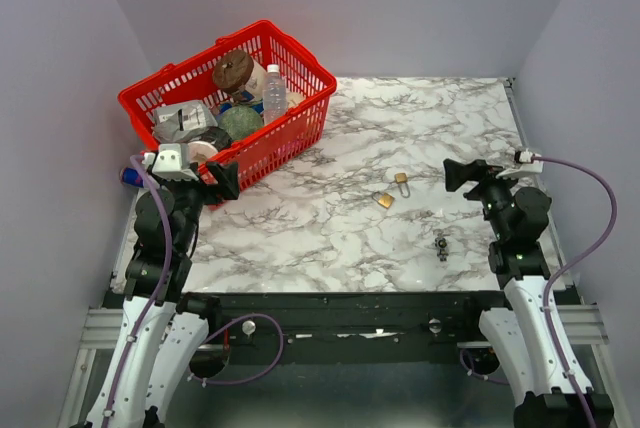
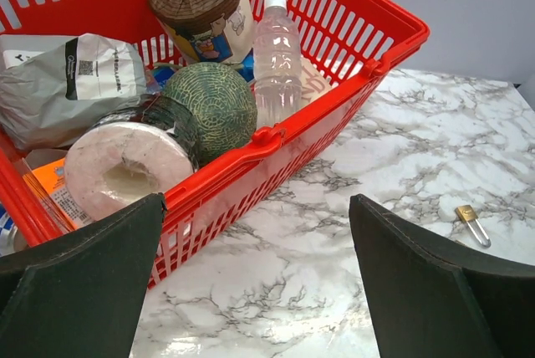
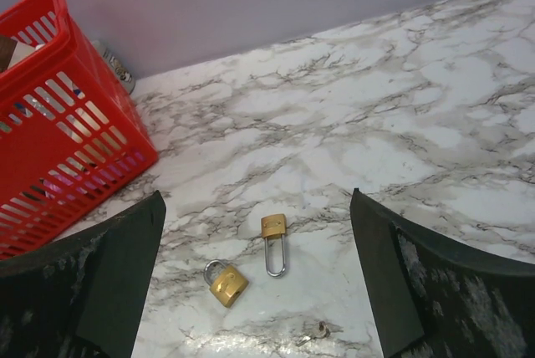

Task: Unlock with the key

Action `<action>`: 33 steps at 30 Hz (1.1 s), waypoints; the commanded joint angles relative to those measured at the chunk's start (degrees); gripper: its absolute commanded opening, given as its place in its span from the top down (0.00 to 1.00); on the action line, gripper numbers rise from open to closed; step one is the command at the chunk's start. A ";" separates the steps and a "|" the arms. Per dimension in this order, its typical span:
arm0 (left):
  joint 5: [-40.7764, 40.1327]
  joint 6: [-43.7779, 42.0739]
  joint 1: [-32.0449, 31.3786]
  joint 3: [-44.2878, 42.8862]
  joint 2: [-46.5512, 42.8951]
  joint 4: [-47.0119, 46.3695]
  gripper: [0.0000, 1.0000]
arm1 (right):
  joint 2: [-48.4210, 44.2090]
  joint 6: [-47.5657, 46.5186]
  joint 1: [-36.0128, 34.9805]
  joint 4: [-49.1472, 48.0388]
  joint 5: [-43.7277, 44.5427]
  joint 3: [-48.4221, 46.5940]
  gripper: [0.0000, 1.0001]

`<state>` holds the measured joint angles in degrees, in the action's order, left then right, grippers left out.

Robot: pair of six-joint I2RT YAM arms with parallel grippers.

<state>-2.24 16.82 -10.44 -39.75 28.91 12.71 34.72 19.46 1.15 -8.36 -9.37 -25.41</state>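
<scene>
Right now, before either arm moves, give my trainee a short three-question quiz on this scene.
1. True or false: the tiny black-headed metal key on its ring sits in the red plastic basket.
2. How many small brass padlocks lie on the white marble table? A one, B two, C three.
3. Fill in: the left claw and the right claw both stand ____.
Key: 1 false, it lies on the table, nearer the right arm; 2 B, counting the long-shackled padlock; 3 open.
</scene>
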 commanded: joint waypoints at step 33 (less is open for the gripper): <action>7.60 -0.65 -19.27 -15.80 28.84 -7.96 0.01 | 23.01 -2.50 -6.15 40.10 4.80 -16.78 0.28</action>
<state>2.57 15.73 -29.39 -57.30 59.51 9.19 54.46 16.03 -3.57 33.39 -4.51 -44.25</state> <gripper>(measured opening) 0.988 0.728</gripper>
